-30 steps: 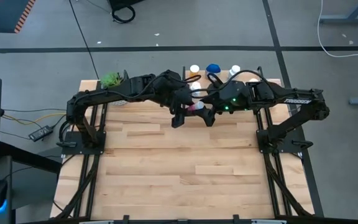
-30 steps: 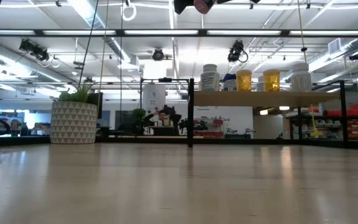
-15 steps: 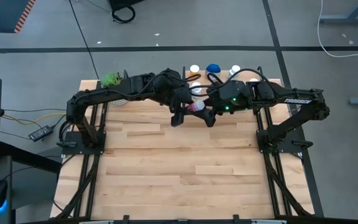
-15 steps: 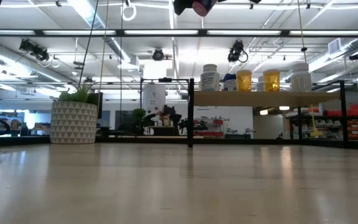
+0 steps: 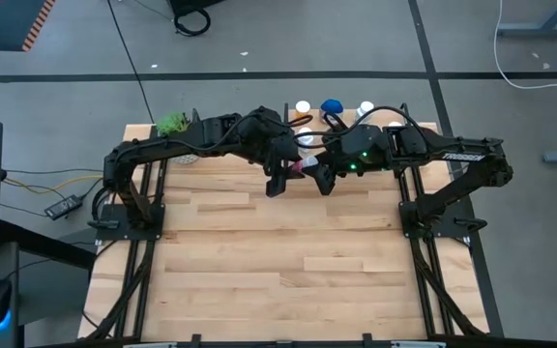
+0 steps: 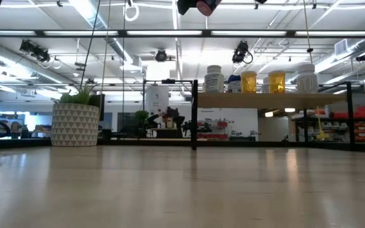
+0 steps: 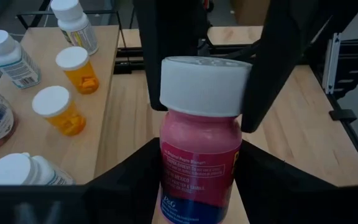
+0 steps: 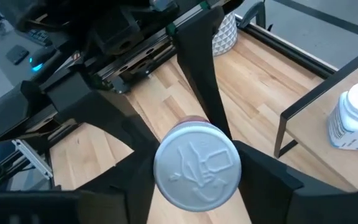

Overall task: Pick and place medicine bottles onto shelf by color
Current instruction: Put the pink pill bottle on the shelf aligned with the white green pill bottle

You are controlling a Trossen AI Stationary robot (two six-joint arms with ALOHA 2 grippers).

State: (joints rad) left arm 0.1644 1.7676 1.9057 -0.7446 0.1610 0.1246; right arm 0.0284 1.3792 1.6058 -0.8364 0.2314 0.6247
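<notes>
A pink medicine bottle [image 7: 199, 155] with a white cap [image 8: 196, 163] hangs high over the table's far middle, between my two grippers. My left gripper [image 7: 197, 186] is shut on its body, coming from the table's left. My right gripper [image 8: 194, 186] meets it from the right, shut on the cap. In the high view both grippers [image 5: 283, 176] [image 5: 322, 176] meet with a sliver of pink [image 5: 299, 166] between them. The shelf [image 6: 258, 99] at the far edge carries orange [image 7: 58, 109], white [image 7: 5, 56] and blue [image 5: 332, 106] bottles. My left gripper pinches the pink body [image 7: 166, 168] between its two fingers, one on each side, below the cap. The fingers come from the table's left, slanting down. The bottle is clear of the table, its cap end toward my other arm. My right gripper pinches the white cap's rim [image 7: 247, 84] between its two fingers [image 7: 278, 62], one on each side. It comes from the table's right, slanting down, with the cap's top [image 8: 196, 163] facing its wrist. The bottle is lifted clear.
A potted green plant [image 6: 75, 120] stands at the far left of the table [image 5: 278, 261]. The shelf's black posts [image 6: 194, 114] rise at the far edge, close behind the grippers. Bare wood lies toward the near edge.
My right gripper has shut on the bottle's white cap while both arms kept still. The pink bottle stays where it was, held by my left gripper.
</notes>
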